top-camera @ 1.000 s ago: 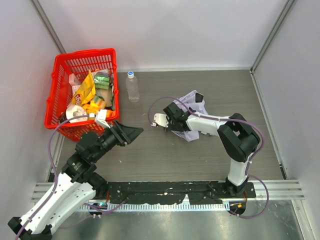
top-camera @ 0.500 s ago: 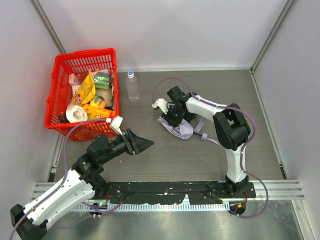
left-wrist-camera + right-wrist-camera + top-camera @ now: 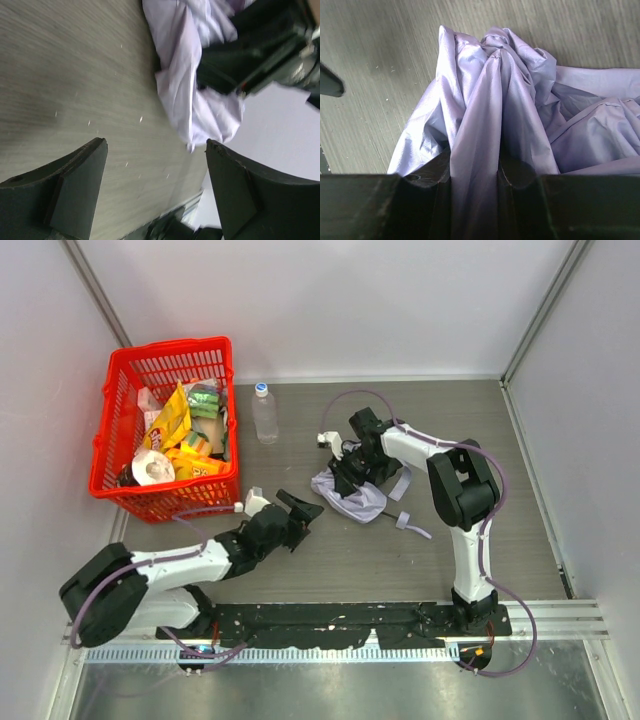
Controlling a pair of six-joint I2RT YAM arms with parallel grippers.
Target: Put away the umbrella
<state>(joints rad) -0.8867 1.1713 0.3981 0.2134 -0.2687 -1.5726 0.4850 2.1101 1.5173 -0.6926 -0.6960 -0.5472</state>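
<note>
The umbrella [image 3: 352, 503] lies on the table as a crumpled heap of pale lavender fabric, its light strap [image 3: 411, 524] trailing to the right. Shaft and handle are visible. My right gripper [image 3: 346, 480] reaches down into the heap; in the right wrist view a thick fold of the umbrella [image 3: 485, 100] runs between its fingers [image 3: 422, 200], so the right gripper [image 3: 474, 172] is shut on the fabric. My left gripper [image 3: 305, 519] lies low, just left of the heap, and does not touch it. In the left wrist view the left gripper [image 3: 156, 150] stands open and empty, the umbrella [image 3: 182, 75] ahead.
A red basket [image 3: 172, 345] full of snack packets stands at the back left. A clear plastic bottle [image 3: 265, 413] stands upright to its right. White walls close off the table on three sides. The right arm's black wrist [image 3: 250, 55] sits over the fabric.
The left arm has swung down and stretched right towards the umbrella, its jaws widening. The right gripper has moved slightly left, and the fabric now bunches below it.
</note>
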